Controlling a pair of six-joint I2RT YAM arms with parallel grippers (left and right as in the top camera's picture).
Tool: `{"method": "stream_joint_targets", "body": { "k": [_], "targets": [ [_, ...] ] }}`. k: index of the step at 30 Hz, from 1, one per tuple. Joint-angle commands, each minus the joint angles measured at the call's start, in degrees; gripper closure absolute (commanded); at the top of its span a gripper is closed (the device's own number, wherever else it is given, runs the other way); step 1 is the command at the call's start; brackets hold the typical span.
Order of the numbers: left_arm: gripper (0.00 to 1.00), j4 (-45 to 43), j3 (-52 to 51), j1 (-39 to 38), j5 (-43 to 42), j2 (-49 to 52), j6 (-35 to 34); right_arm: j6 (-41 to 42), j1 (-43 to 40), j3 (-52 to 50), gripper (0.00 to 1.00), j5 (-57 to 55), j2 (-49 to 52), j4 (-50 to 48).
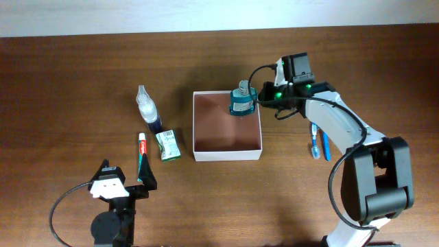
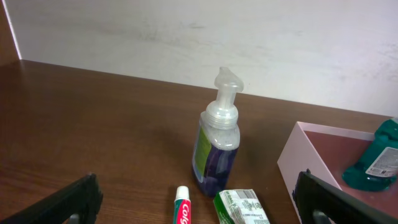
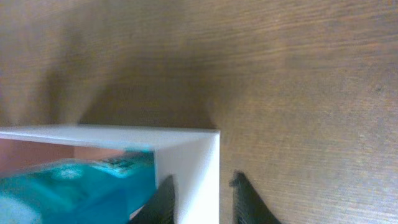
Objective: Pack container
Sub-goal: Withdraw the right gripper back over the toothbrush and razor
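Container [image 1: 226, 154] sits mid-worktop, with the teal mouthwash bottle [image 1: 241, 103] in its far right corner, beside the right tool [image 1: 259, 96]. Left wrist: left tool [image 2: 198, 186] gapes wide, empty, container at right. Right wrist: jaws narrowly parted, straddling the container's corner wall.

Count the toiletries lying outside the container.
5. Left of the container: pump bottle, toothpaste tube, green packet. Right of it: a pale-blue toothbrush and a darker blue toothbrush, beside the right arm, which may hide more.
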State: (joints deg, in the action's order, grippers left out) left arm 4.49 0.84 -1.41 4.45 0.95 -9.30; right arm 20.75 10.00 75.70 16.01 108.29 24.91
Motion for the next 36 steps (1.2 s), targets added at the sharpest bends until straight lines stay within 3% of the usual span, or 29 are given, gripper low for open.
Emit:
{"method": "stream_joint_targets", "body": {
  "k": [1,9,16,19,24,36],
  "targets": [
    [0.01,-0.1,-0.3,0.5,-0.6,-0.2,-0.1,-1.7,-3.4,0.9,0.64,0.8,-0.4,0.3],
    [0.00,-0.1,-0.3,0.5,-0.6,-0.2,-0.1,-8.7,-13.2,3.2,0.29,1.8,-4.5,10.9],
    [0.01,-0.1,-0.3,0.5,-0.6,-0.2,-0.1,-11.0,-19.2,3.2,0.17,1.3,-4.8,20.0],
    [0.00,-0.1,-0.3,0.5,-0.6,-0.2,-0.1,-15.8,-19.8,3.1,0.00,-1.0,-4.8,23.1],
    [0.00,-0.1,-0.3,0.5,-0.6,-0.2,-0.1,-15.9,-19.8,3.0,0.01,-8.8,-4.7,24.9],
    [0.00,-0.1,-0.3,0.5,-0.6,-0.2,-0.1,-15.9,-19.8,3.0,0.01,-8.8,-4.7,25.2]
  ]
}}
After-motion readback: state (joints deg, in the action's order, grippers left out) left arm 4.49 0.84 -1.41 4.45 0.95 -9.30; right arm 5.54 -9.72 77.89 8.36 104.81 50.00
